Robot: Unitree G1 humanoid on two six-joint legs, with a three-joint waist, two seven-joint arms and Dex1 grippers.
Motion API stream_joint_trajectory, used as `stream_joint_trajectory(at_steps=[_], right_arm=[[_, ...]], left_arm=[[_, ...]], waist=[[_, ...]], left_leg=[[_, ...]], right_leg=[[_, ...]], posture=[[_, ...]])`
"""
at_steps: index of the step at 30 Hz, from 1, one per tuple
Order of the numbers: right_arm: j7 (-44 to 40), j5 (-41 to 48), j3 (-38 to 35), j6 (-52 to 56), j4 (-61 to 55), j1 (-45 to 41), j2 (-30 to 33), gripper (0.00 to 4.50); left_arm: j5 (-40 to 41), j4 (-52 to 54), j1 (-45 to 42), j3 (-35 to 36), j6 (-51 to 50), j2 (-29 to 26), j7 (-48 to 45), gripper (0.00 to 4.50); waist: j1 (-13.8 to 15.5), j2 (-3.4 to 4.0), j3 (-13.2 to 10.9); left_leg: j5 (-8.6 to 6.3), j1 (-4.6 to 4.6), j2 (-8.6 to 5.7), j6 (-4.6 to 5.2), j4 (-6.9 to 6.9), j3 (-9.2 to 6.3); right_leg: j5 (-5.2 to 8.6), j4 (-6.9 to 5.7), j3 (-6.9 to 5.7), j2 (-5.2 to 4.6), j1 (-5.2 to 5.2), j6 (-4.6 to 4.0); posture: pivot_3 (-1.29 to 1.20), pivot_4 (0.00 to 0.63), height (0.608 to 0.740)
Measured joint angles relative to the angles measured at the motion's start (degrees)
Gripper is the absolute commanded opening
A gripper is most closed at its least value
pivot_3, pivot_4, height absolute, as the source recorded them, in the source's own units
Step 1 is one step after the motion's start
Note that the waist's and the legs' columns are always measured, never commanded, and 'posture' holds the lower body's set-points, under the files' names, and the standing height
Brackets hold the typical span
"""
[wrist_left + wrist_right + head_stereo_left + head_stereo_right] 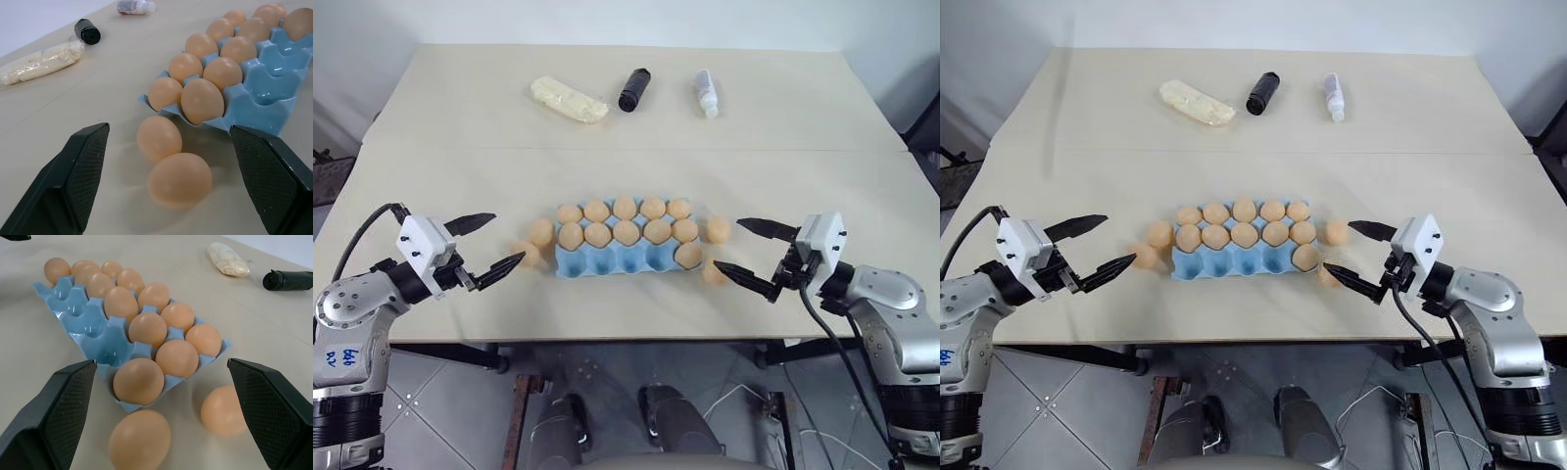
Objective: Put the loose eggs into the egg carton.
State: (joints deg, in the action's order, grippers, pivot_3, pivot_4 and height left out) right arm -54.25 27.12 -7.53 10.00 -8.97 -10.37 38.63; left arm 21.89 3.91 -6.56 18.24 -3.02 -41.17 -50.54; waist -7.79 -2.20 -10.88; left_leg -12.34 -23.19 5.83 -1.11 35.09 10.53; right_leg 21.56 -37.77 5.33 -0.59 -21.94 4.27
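Eggs: four loose on the bench, two per end of the carton (607, 262).
Left pair: one egg (179, 180) just ahead of the left hand (487, 250), between its fingers' line; another (159, 138) just beyond, near the carton's end wall.
Right pair: one egg (140, 440) close ahead of the right hand (752, 255), beside the carton's near corner; another (222, 410) just beside it, off the carton's end.
Left hand: wide, empty, level above the bench, aimed at its pair.
Right hand: wide, empty, level, aimed at its pair.
Handling: likely light, smooth, rounded; prone to roll on the bench and to slip from hard fingers; shell fragile if real, so gentle squeeze advised.
Grip point: across the widest middle, fingers on opposite sides, long axis kept crosswise to avoid a squirt-out.
Carton: light blue, three rows of five cups; far row full, middle row full, near row holding one egg (139, 380) at the end next to the right hand.
Free cups: four in the near row, matching the four loose eggs.
Carton feel: thin moulded tray, probably light; may slide if nudged.
Elsewhere: pale lumpy pack (568, 100), black roll (633, 89), small white bottle (706, 93), all well beyond both hands at the far side.
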Motion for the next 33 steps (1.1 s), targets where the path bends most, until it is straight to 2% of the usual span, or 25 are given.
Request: stream_joint_trajectory(at_steps=[6,10,20,25,33], right_arm=[[1.5,-0.2,-0.2,0.0,0.0,-0.1,-0.4,4.50],[3.3,-0.1,-3.1,0.0,-0.4,2.0,-0.4,4.50],[3.3,-0.8,-10.8,-0.1,-1.9,17.0,1.4,4.50],[2.8,-1.9,-9.5,0.0,-2.2,17.8,1.2,4.50],[4.1,-4.8,0.2,1.2,1.9,8.6,-3.7,4.50]], left_arm=[[0.0,-0.1,0.0,-0.5,0.4,0.1,-0.4,4.19],[0.3,0.1,-0.5,-3.2,0.4,0.3,-2.1,4.19],[0.1,1.2,-2.9,-12.9,2.8,1.1,-9.6,4.19],[-0.3,0.9,-3.9,-14.9,4.7,1.4,-11.8,4.19],[-0.8,-0.1,-3.8,-14.8,5.3,1.7,-11.6,4.19]], waist=[[0.1,0.00,0.0],[0.4,0.00,0.0],[2.2,0.01,0.0],[1.8,0.01,0.0],[1.7,0.01,0.0]], left_leg=[[-0.01,-0.01,0.00,-0.01,0.00,-0.22],[0.00,0.01,-0.01,-0.02,0.02,-0.39],[-0.01,0.02,-0.03,-0.01,0.03,-0.45],[-0.01,0.09,-0.02,-0.03,0.05,-0.47],[0.02,0.06,-0.04,0.03,0.05,-0.53]], right_leg=[[0.03,0.07,-0.19,0.00,0.16,-0.05],[0.04,0.14,-0.31,0.00,0.31,-0.06],[0.03,0.21,-0.33,0.02,0.39,-0.06],[-0.02,0.16,-0.33,0.03,0.42,-0.13],[-0.01,0.12,-0.39,0.00,0.42,-0.12]], posture=[[0.00,0.150,0.740],[0.00,0.150,0.740],[0.00,0.150,0.740],[0.00,0.150,0.740],[0.00,0.150,0.740]])
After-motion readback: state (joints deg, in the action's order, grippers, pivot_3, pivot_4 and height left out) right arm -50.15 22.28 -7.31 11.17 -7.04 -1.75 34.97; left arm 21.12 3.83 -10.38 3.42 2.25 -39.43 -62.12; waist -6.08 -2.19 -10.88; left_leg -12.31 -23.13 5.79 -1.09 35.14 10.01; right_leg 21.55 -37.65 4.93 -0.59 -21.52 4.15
